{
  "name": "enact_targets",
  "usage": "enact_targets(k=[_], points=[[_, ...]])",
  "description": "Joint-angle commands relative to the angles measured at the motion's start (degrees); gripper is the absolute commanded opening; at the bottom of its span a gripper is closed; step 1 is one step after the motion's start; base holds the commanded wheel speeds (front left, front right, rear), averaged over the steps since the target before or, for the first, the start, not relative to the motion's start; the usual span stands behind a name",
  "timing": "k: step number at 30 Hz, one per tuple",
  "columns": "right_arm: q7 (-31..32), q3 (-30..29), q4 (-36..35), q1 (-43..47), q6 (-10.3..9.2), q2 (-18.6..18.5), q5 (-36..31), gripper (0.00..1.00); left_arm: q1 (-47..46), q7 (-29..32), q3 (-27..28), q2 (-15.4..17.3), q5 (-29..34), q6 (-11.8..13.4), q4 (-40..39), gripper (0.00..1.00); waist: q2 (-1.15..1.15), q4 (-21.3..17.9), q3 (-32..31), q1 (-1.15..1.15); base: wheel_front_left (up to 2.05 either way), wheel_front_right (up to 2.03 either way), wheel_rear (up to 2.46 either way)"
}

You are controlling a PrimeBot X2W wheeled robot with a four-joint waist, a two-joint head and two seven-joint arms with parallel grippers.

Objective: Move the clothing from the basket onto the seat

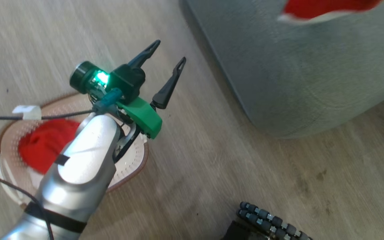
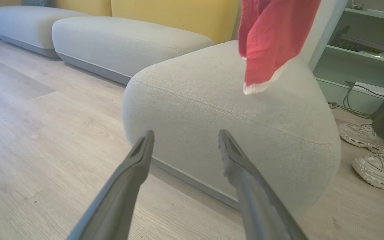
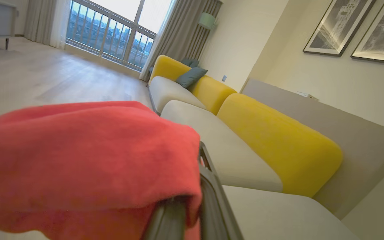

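The left gripper hangs over the floor beside the seat, jaws wide apart and empty. The right gripper is clamped on a red garment that dangles above the seat. Another garment lies in the basket, well apart from the seat.

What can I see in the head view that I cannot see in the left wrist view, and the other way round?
Head view: the basket, with red clothing inside it. Left wrist view: white shoes, a shelf and yellow backrests. Both: the grey seat, a red garment hanging above it, the open left gripper and the wooden floor.
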Motion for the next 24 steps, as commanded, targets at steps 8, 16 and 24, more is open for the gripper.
enact_targets(k=[8, 16, 24], points=[[1.0, -7.57, 8.23, -13.07, -0.02, -7.91, -4.3, 0.0, -4.26, -0.55, -0.3, 2.68, -0.79, -0.05, -2.53, 1.0, 0.0, 5.29, 8.72, -0.01, 0.0, 0.0, 0.0], [6.83, -19.01, 18.14, -21.3, -0.02, -11.17, -3.67, 0.0, -5.64, -0.55, -1.32, 4.03, -0.73, -0.05, -3.33, 1.0, 0.0, 8.77, 14.85, -0.01, 0.0, 0.0, 0.0], [10.94, -34.57, 28.18, -23.4, -0.02, -12.49, -4.64, 0.0, -5.68, -0.55, -1.48, 5.01, -0.83, -0.05, -3.95, 1.0, 0.0, 11.18, 18.57, -0.01, 0.0, 0.0, 0.0]])
